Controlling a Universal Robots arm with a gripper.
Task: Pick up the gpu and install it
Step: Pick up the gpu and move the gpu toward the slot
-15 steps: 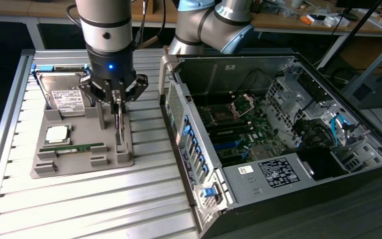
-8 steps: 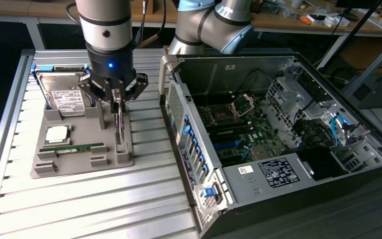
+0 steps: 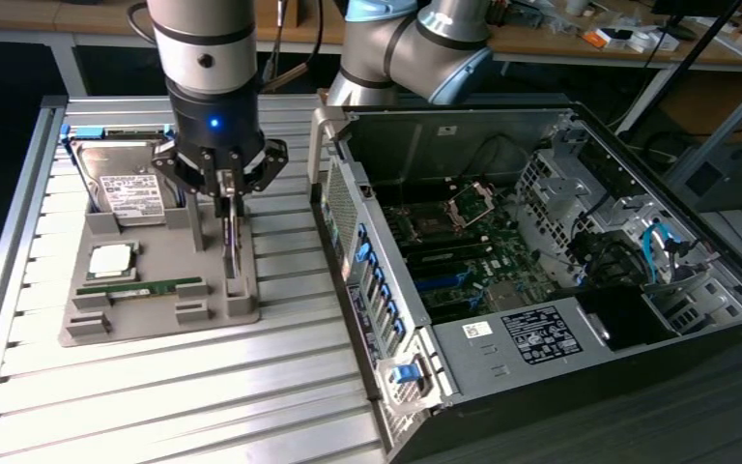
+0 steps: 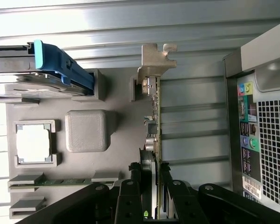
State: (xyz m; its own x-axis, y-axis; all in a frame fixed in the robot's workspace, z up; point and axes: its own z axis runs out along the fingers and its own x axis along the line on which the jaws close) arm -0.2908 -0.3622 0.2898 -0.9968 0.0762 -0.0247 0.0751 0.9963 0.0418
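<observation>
The gpu [image 3: 231,246] is a thin dark card held on edge over the side of the grey holder [image 3: 152,314] nearest the computer case. Its silver end bracket [image 4: 154,63] sticks out past the holder [image 4: 125,140]. My gripper [image 3: 225,198] comes straight down onto the card's upper edge. In the wrist view the gripper [image 4: 154,182] has one black finger pressed against each face of the gpu [image 4: 154,107], so it is shut on the card. The card's lower edge is a little above the holder.
The holder also carries a silver hard drive [image 3: 124,184] with a blue clip, a square processor [image 3: 111,257] and a green memory stick [image 3: 139,287]. The open computer case [image 3: 526,271] lies at the exterior view's right, motherboard exposed. All sit on a slatted metal table [image 3: 190,406].
</observation>
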